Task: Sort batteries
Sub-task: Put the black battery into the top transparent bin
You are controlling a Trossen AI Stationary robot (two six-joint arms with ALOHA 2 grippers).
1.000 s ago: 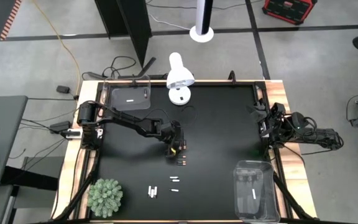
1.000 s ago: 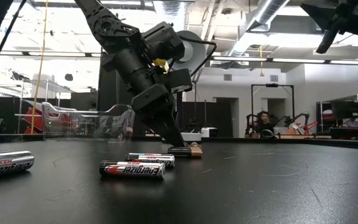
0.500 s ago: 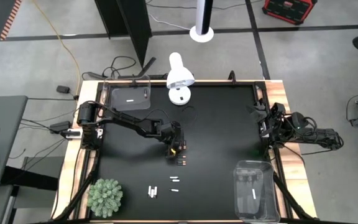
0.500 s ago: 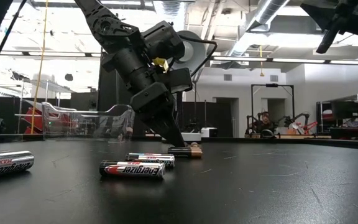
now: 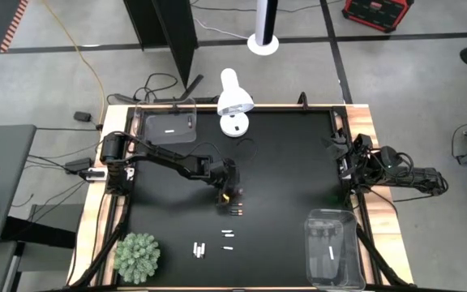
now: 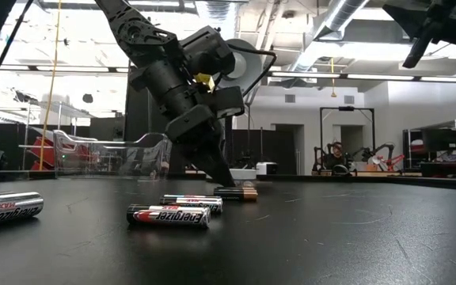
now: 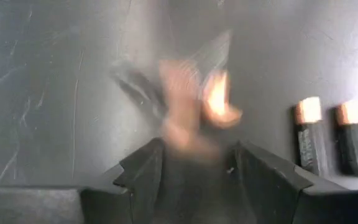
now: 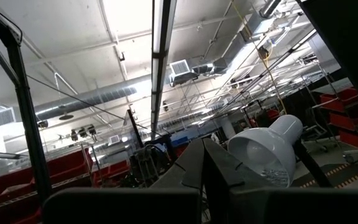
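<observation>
The left gripper [image 5: 232, 197] is down mid-table, its jaws around a dark copper-tipped battery [image 7: 185, 118]; grip uncertain. The right gripper [image 5: 349, 159], jaws closed, waits at the table's right edge. Each clear plastic bin [image 5: 169, 130] holds few batteries; most lie loose, so sorting looks barely begun.

black table [image 5: 290, 162], white lamp [image 5: 235, 101], green plant [image 5: 138, 256]

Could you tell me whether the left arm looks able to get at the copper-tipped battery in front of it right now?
Probably yes. The left claw is down at the mat with its tips at the copper-tipped battery, nothing between them. The right claw rests at the table's edge.
</observation>
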